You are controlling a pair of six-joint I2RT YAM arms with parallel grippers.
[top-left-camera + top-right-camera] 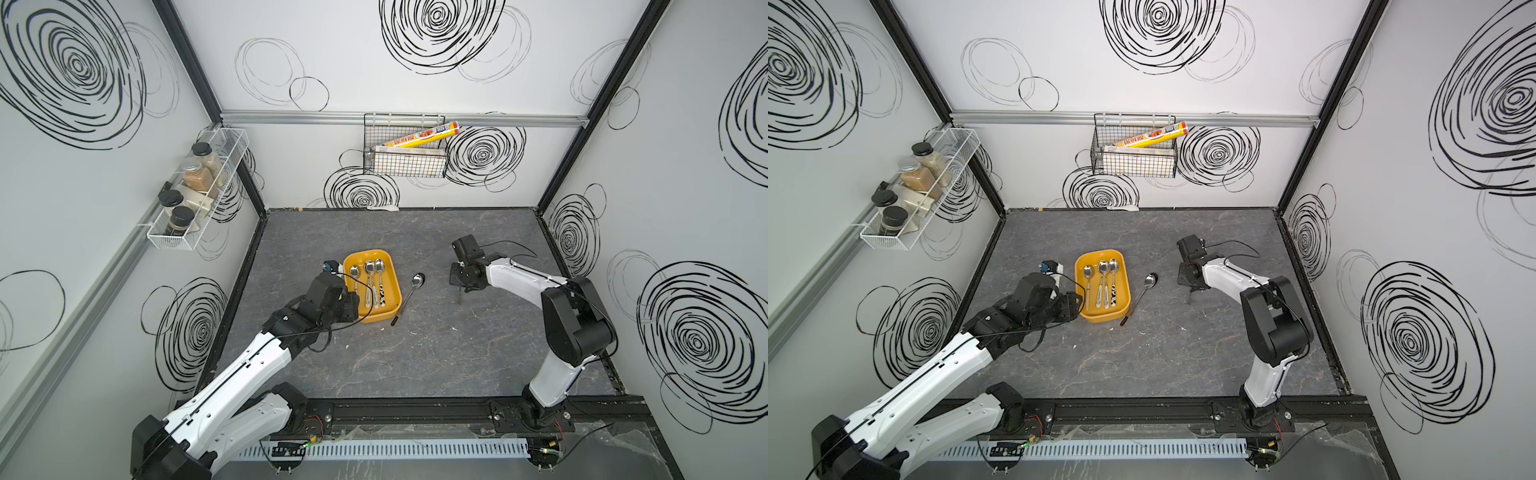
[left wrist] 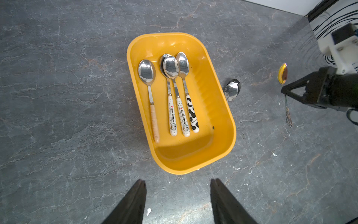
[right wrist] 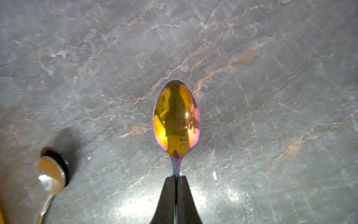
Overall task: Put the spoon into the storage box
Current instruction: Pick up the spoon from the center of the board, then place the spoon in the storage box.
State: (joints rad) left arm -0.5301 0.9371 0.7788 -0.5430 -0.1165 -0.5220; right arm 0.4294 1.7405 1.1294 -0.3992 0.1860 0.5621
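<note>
One iridescent spoon point(image 3: 176, 118) is pinched at its neck in my closed right gripper point(image 3: 176, 176), well apart from the storage box point(image 2: 217, 100), my left gripper point(image 2: 178, 181) open and empty beside it; I judge this the carry, next a swing over the box and release.

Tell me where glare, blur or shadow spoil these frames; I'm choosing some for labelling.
Right wrist view: glare on the tabletop beside the right gripper, reflections in the iridescent spoon it grips, steel spoon soft. Left wrist view: sharp, shadow inside the storage box. Both top views: evenly lit, sharp.
</note>
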